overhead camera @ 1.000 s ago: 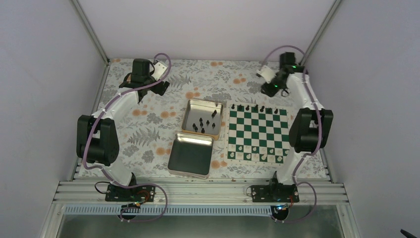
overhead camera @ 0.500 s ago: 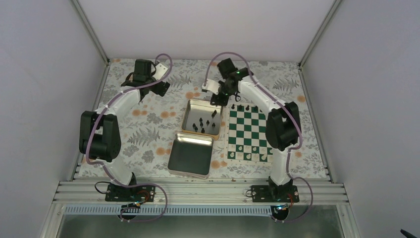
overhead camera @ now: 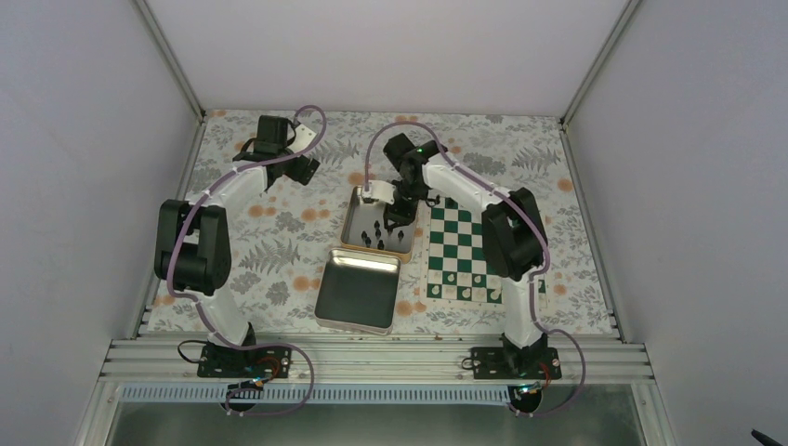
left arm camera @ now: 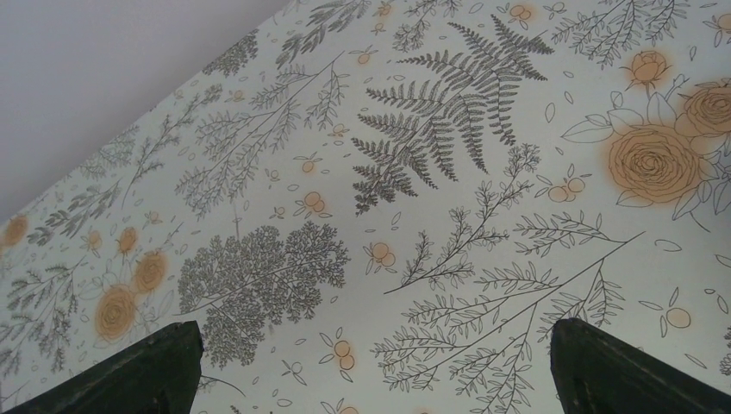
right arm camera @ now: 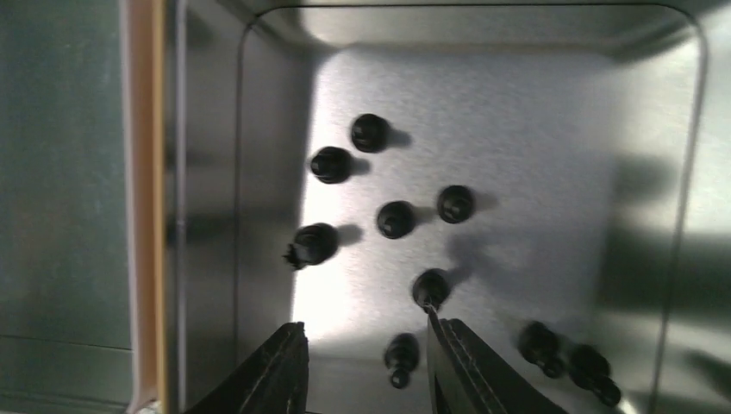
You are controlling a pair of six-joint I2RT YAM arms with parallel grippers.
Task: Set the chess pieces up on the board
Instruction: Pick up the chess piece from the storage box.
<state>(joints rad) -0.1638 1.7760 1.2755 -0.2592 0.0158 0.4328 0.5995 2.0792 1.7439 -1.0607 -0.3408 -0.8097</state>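
Moved: right end effector (right arm camera: 362, 323), from board (overhead camera: 469, 246) to tin (right arm camera: 198, 172).
Jaws: apart, empty; left end effector (left arm camera: 375, 326) likewise.
Next: likely grasping among chess pieces (right arm camera: 396, 219).

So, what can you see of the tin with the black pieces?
The tin is a shallow rectangular box of shiny metal, rounded corners, no lid on, flat on the floral cloth just left of the board. Several black pieces sit on its floor. The right pincer hangs open above it, holding nothing.
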